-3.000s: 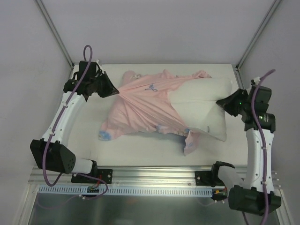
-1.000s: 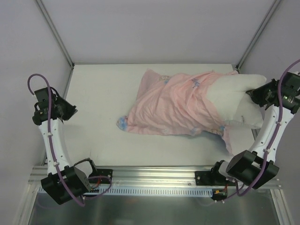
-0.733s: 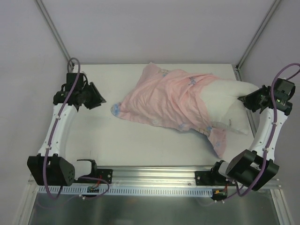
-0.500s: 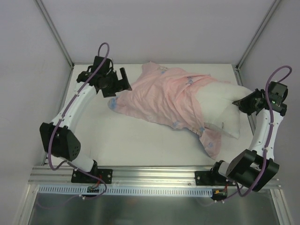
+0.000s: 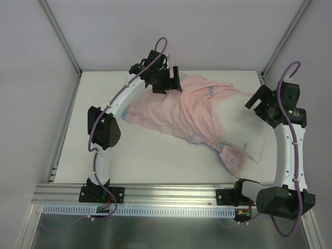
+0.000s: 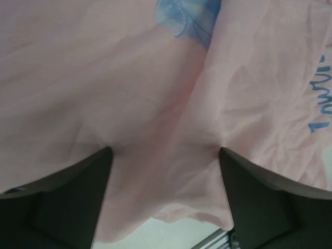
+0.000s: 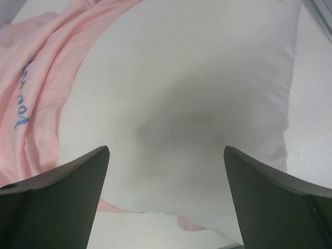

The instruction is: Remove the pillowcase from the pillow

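The pillowcase lies pink side up across the middle of the table, crumpled, still covering the left part of the white pillow. My left gripper is open at the pillowcase's far edge. In the left wrist view its fingertips are above the pink pillowcase, which spans the left gripper gap. My right gripper is open over the pillow's bare right end. In the right wrist view the pillow fills the space past the right gripper, with the pillowcase at left.
The white table is bounded by metal frame posts at the back corners and a rail along the near edge. A loose pink corner of the cover hangs toward the front right.
My left arm swung from the table's left edge to the pillowcase's far edge with jaws open. My right gripper opened and let go of the pillow, which settled back leftward.
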### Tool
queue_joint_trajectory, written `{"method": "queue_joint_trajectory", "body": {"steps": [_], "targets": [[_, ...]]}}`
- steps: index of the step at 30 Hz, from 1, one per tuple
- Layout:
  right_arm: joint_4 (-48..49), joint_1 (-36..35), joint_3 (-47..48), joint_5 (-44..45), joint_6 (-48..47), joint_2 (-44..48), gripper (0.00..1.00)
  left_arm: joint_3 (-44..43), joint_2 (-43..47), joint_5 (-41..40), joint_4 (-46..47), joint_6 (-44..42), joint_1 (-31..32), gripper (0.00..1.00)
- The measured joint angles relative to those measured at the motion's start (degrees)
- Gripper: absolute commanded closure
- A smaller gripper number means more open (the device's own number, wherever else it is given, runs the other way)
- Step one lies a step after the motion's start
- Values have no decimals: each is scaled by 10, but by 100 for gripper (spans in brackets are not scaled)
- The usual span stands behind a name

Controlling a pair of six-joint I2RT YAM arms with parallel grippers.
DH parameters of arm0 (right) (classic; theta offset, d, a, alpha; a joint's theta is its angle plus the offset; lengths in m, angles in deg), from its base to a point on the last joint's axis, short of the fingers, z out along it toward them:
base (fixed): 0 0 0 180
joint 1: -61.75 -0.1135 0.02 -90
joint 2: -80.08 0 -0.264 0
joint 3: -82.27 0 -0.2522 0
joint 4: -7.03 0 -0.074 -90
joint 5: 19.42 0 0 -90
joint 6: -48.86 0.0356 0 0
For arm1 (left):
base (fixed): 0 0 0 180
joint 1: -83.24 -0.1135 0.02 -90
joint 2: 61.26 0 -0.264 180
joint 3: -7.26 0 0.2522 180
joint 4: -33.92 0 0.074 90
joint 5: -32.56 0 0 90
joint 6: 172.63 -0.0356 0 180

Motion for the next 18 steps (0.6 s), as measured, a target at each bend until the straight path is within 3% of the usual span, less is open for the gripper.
{"method": "queue_joint_trajectory", "body": {"steps": [1,3,4,8,11,12,13,15,16,17,18], "targets": [[-3,-28,12,14,-4,-5,4,-2,-13,7,0,2,6,49],[-13,-77,42,34,-13,-29,4,5,-32,16,-1,4,15,98],[-17,-99,59,40,-18,-48,4,16,-36,18,1,3,18,100],[-22,-135,92,43,-34,-134,1,116,-7,25,24,4,28,100],[-25,-134,78,37,-40,-182,15,222,65,18,41,15,44,100],[-24,-134,68,30,-43,-196,23,259,98,9,44,21,58,100],[-22,-134,61,24,-44,-207,48,296,134,0,47,28,77,100],[-16,-134,55,10,-50,-224,85,352,204,-9,42,38,131,98],[-11,-134,55,-1,-50,-230,99,367,228,-9,40,42,156,85],[-3,-134,55,-11,-51,-234,99,379,252,-5,38,43,184,60],[4,-134,55,-18,-48,-235,99,387,271,5,35,42,208,21]]}}
